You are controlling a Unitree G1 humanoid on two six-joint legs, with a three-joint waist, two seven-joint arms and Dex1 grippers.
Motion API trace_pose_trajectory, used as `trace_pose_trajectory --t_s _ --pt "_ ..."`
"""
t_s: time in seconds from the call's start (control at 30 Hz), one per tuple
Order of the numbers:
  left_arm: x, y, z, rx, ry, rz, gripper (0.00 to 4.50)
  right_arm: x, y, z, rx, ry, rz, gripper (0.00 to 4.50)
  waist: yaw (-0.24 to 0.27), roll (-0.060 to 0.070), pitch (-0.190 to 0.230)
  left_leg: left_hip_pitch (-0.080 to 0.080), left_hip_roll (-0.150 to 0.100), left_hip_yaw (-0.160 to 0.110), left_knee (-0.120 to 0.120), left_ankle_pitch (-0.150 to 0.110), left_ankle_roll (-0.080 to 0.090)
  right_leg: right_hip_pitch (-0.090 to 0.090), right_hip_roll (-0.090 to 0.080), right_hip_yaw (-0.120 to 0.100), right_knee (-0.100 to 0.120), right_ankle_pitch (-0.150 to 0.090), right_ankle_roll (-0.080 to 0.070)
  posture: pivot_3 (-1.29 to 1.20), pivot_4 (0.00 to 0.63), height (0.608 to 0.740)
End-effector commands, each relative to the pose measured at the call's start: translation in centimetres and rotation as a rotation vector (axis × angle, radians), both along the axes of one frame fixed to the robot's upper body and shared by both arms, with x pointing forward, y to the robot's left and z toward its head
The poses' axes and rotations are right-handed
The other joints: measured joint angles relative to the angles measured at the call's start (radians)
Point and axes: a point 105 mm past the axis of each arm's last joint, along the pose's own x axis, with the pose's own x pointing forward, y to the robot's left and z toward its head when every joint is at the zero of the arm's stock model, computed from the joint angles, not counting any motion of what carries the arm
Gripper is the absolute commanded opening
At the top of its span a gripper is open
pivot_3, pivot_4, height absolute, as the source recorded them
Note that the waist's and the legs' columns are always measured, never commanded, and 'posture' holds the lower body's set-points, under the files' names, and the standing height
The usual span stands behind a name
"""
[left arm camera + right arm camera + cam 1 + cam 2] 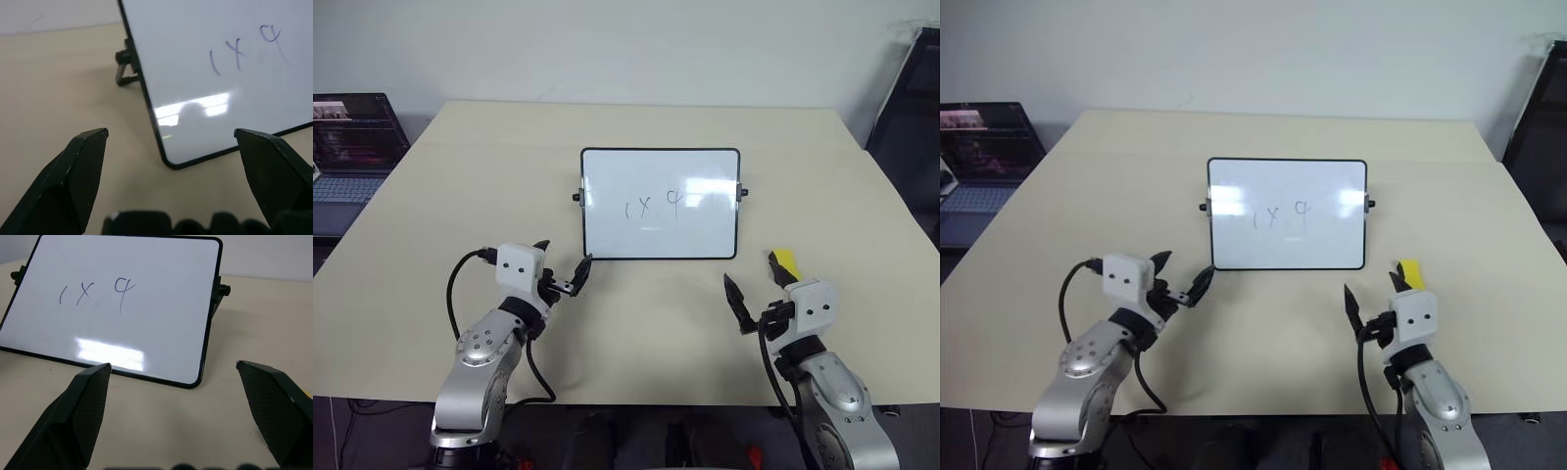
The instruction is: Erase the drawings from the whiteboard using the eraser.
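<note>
eraser point(785, 262): small yellow block on the table, right of propped whiteboard point(660, 204) | looks light, stiff; pinch its long sides | right gripper point(760, 291) spread empty beside it | left gripper point(564, 266) spread empty

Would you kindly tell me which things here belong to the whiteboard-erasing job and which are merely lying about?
Belonging to the job:
- whiteboard, propped up on the table
- drawings on it, not yet wiped
- eraser, yellow, beside the right pincer
- left pincer and right pincer, both open, holding nothing

Just lying about:
- laptop, past the table's left edge
</note>
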Motion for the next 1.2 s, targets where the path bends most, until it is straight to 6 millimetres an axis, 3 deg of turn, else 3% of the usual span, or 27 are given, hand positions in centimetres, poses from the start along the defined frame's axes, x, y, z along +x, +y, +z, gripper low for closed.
trace_pose_trajectory --t_s 0.03,0.23,0.43,0.6,0.83,1.2 --pt "0.2 -1.5 1.7 0.023 -0.058 -0.103 4.50 0.3 -0.9 1.0 -0.016 -0.013 -0.044 4.46 0.000 0.000 0.000 0.000 0.000 0.000 0.000 0.000 0.000 0.000 0.000 0.000 0.000 0.000 0.000 0.00 0.150 0.740" --pt "-0.6 -4.4 2.0 0.081 0.011 -0.386 4.50 1.5 -2.4 1.7 0.075 0.043 -0.115 4.46 -0.002 0.000 0.000 0.000 0.000 0.000 0.000 0.000 0.000 0.000 0.000 0.000 0.000 0.000 0.000 0.00 0.150 0.740" --pt "-1.1 -5.9 4.5 0.170 -0.010 -0.621 4.50 3.3 -3.7 2.6 0.020 0.104 -0.119 4.46 -0.002 0.000 0.000 0.000 0.000 0.000 0.000 0.000 0.000 -0.001 0.000 0.000 0.001 0.000 0.000 0.00 0.150 0.740" --pt "-1.2 -7.0 4.9 0.216 0.012 -0.786 4.50 5.2 -6.5 3.0 0.009 0.203 -0.162 4.46 -0.002 0.000 0.000 0.000 -0.001 0.001 0.000 0.000 0.000 0.000 0.000 0.001 0.000 0.000 0.000 0.00 0.150 0.740" --pt "0.1 -7.7 4.3 0.234 -0.005 -0.840 4.50 6.3 -8.3 1.6 -0.041 0.338 -0.169 4.46 -0.002 0.000 0.000 -0.002 -0.001 0.002 -0.001 0.000 0.000 -0.002 0.001 0.001 -0.001 0.000 -0.001 0.00 0.150 0.740" --pt "-0.1 -8.7 4.0 0.233 -0.023 -0.874 4.50 7.6 -8.2 0.1 -0.005 0.402 -0.160 4.46 -0.003 0.000 0.000 -0.002 0.000 0.002 0.000 0.000 0.000 -0.002 0.001 0.001 -0.001 0.000 -0.001 0.00 0.150 0.740"
